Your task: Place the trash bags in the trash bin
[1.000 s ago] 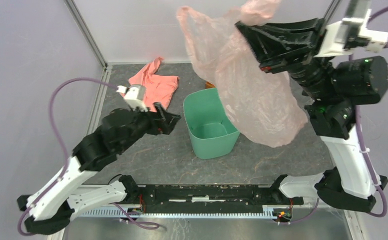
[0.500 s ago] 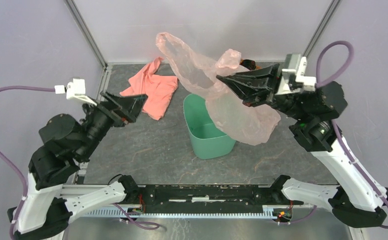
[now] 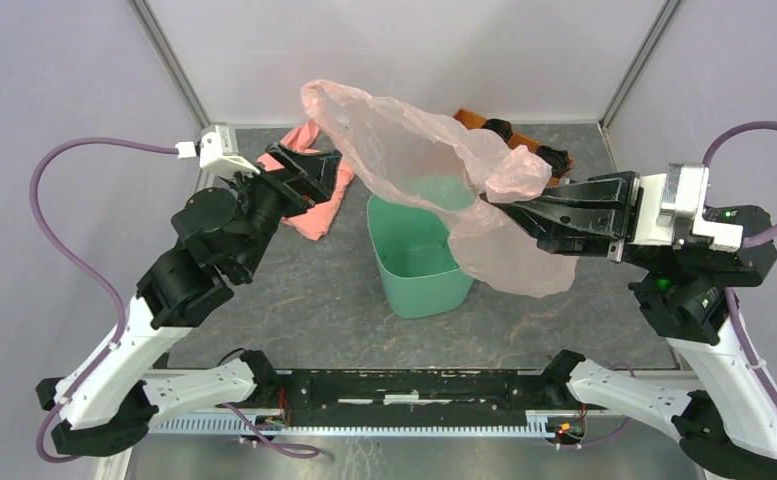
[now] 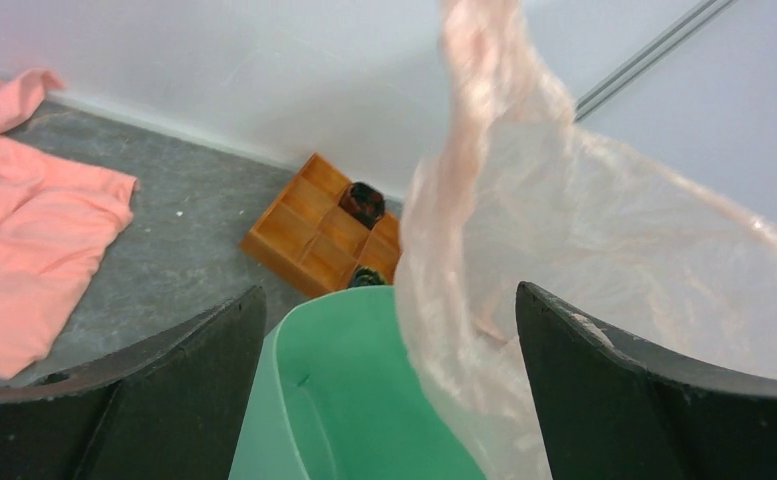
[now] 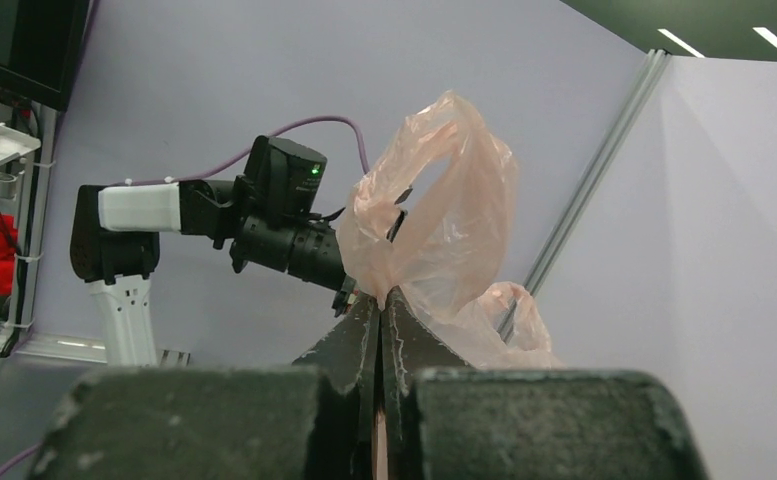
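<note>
From the top external mount, looks steeply down from above and behind the bases, over the whole counter [image 3: 314, 300]. From the left wrist, peers close between the left fingers [image 4: 164, 390] toward the back wall. From the right wrist, looks level past the right fingers [image 5: 349, 345] at the left arm [image 5: 284, 215]. Shares trash bin [image 3: 419, 270], trash bags [image 3: 404, 150] and orange tray [image 3: 469, 118] between top and left-wrist views.

No words, labels, brand names, numbers or signs can be read in any of the views.
</note>
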You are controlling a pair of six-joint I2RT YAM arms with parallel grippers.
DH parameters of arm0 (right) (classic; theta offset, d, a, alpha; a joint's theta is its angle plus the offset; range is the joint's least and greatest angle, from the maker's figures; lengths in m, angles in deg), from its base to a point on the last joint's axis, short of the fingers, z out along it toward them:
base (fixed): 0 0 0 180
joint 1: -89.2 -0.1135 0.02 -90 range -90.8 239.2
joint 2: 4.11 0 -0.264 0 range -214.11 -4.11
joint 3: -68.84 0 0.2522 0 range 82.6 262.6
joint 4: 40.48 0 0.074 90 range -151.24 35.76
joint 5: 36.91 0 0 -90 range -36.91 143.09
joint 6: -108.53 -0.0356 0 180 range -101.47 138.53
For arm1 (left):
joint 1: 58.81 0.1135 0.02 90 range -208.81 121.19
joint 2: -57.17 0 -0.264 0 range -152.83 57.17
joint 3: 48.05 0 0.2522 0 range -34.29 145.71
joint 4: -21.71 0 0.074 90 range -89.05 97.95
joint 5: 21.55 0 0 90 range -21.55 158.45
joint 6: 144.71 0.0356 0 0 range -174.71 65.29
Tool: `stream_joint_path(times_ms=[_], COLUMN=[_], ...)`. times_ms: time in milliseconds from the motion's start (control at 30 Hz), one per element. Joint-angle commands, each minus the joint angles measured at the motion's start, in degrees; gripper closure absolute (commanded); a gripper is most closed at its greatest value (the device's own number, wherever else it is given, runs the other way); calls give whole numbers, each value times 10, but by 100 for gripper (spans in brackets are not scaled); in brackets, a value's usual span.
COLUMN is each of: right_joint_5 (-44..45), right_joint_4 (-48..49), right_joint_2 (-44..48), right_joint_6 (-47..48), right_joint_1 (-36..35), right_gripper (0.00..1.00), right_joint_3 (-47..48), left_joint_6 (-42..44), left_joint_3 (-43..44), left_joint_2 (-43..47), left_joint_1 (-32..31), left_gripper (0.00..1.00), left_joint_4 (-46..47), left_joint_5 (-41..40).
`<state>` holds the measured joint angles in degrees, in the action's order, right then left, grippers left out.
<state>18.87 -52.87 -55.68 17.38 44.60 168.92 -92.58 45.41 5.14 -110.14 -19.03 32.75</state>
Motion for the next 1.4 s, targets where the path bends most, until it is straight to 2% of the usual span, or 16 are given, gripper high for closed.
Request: stream_joint_path(times_ms=[0,133,300,333,400,567,600,700,867,1033,1100,1233,1367], right_joint_5=[-23,-26,-34,-35,-38,-45,-49,-19,89,176,206,259,289], right_joint_4=[-23,-41,-41,-41,-41,-38,-31,-18,-18,7,-11,-156,-215], right_joint_2=[3,5,8,8,0,-52,-65,-97,-152,-175,-185,-207,-170], right_joint_6=[7,7,18,25,34,37,32,14,-24,-68,-79,-71,-59], right_joint_1=[1,1,0,1,1,0,0,1,0,0,0,1,0], right_gripper=[100,100,100,100,100,100,100,100,100,98,90,63,40], right_joint_3=[-6,-9,-13,-13,-6,47,60,89,126,67,52,99,93], left_joint_6=[18,28,42,42,47,36,26,-10,-57,-75,-80,-70,-71], left_joint_3=[32,18,48,42,8,-41,-46,-57,-56,-84,-96,-100,-114], left_joint_2=[-22,-31,-66,-65,-45,19,30,62,100,128,132,143,153], left_joint_1=[1,1,1,1,1,1,1,1,1,1,1,1,1], left_gripper=[0,0,10,17,36,92,98,98,98,98,98,98,98], left_joint_4=[73,119,89,87,107,100,89,60,9,-14,-16,-18,-17], left_joint_5=[2,35,-15,-28,-50,-78,-78,-51,40,24,14,-18,-57])
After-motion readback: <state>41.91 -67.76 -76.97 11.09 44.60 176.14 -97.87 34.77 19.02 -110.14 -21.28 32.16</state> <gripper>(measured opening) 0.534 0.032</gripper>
